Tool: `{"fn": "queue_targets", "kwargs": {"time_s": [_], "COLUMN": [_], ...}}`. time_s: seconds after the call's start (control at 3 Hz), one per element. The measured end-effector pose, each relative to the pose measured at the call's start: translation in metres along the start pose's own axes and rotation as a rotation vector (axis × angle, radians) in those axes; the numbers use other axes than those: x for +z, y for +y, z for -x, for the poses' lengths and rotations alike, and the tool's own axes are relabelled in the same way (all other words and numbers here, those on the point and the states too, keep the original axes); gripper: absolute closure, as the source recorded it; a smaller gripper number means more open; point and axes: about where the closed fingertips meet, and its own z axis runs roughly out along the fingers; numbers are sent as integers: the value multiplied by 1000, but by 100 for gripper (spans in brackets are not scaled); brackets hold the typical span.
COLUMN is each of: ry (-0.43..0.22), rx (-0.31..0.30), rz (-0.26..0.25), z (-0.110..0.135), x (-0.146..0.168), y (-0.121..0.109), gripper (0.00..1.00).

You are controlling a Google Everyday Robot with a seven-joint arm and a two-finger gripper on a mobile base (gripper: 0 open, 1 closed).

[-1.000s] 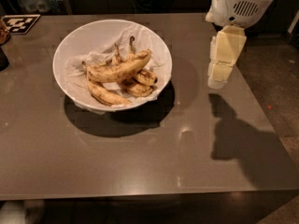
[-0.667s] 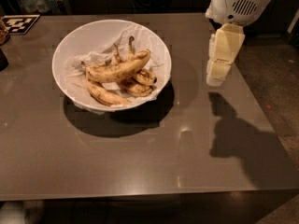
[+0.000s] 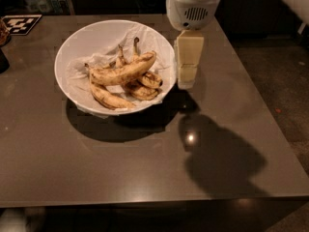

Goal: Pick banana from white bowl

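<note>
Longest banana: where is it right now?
Camera view: the long, speckled yellow banana lies atop smaller bananas in the wide white bowl, left of centre on the brown table; the cream robot hand hangs beside the bowl's right rim.

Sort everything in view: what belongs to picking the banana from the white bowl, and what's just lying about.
For the job:
- banana, the longest, on top of the pile
- white bowl
- gripper, hanging just right of the bowl's rim

Lying about:
- smaller bananas in the same bowl
- crumpled paper lining
- black-and-white marker, at the table's far left corner
</note>
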Motion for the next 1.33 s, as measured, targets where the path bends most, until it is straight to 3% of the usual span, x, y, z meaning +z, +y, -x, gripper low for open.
{"fn": "queue_targets", "kwargs": {"time_s": [0.33,0.67,1.0,1.33], "ry": [72,119,130,90], "rx": [-90,-142,-175,-206], "rz": [3,-5,-2,28], "z": [30,47,58,73], "x": [23,36,42,48], "y": [-8,-19,-30,-37], "gripper": [0,0,0,1]}}
